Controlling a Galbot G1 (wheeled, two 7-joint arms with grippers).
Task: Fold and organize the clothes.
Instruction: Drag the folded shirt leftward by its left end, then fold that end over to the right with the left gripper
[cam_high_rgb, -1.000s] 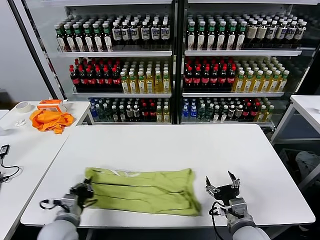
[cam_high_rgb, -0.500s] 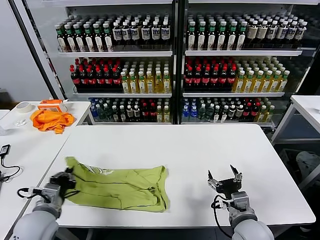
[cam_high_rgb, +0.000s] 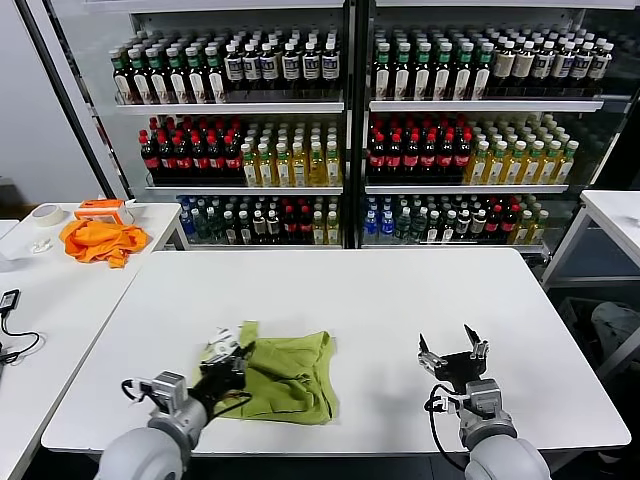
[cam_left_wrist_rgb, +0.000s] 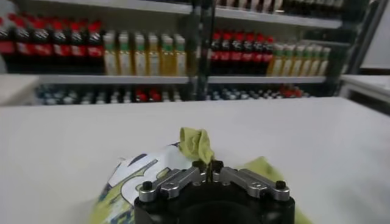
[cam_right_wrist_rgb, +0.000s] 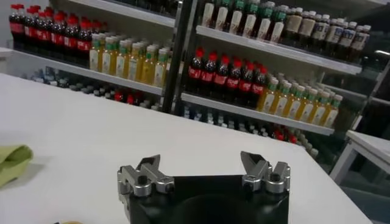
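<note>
On the white table (cam_high_rgb: 400, 300), near its front-left part, a lime-green T-shirt (cam_high_rgb: 290, 375) is lying bunched and partly folded over itself. Its left end is being lifted and turned back, so a patch of white printed graphic is showing at that raised edge. The left gripper (cam_high_rgb: 222, 362) is sitting at this raised edge with its fingers pressed together on a pinch of the fabric; in the left wrist view, a small tuft of green cloth is poking up between the closed fingertips of the left gripper (cam_left_wrist_rgb: 210, 167), with the white print of the T-shirt (cam_left_wrist_rgb: 137, 173) spreading just beside them. The right gripper (cam_high_rgb: 452, 352) is hovering over the table's front-right part, well apart from the shirt, with its fingers spread wide and holding nothing. In the right wrist view the right gripper (cam_right_wrist_rgb: 204, 170) is showing the same wide gap, and a corner of the T-shirt (cam_right_wrist_rgb: 12, 159) is peeking in at the edge. Behind the table, glass-fronted coolers (cam_high_rgb: 345, 120) are displaying rows of bottled drinks. On a side table (cam_high_rgb: 40, 290) to the left, an orange cloth (cam_high_rgb: 100, 240) is lying crumpled near a roll of tape (cam_high_rgb: 45, 213).
</note>
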